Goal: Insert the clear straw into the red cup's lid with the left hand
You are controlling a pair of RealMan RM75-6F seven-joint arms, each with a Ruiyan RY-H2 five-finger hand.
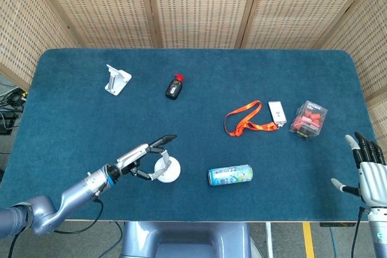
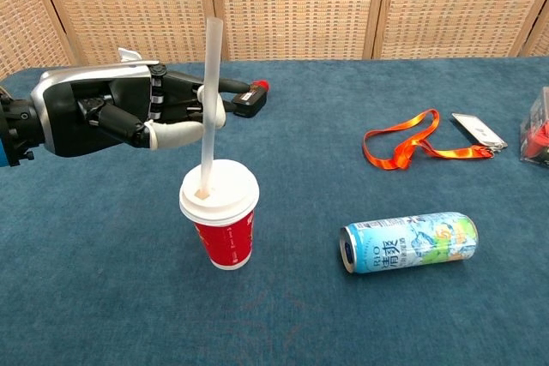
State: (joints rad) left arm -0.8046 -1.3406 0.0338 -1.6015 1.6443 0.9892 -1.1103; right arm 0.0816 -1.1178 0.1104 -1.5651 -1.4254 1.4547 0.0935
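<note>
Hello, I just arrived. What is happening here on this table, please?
The left robot hand pinches a clear straw whose lower end sits in the white lid of a red cup. The straw leans slightly and most of it is above the lid. The right robot hand waits open at the table's edge, holding nothing. A drink can lies on its side nearby.

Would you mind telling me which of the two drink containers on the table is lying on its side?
The blue can lies on its side; the red cup stands upright with a straw in its lid.
</note>
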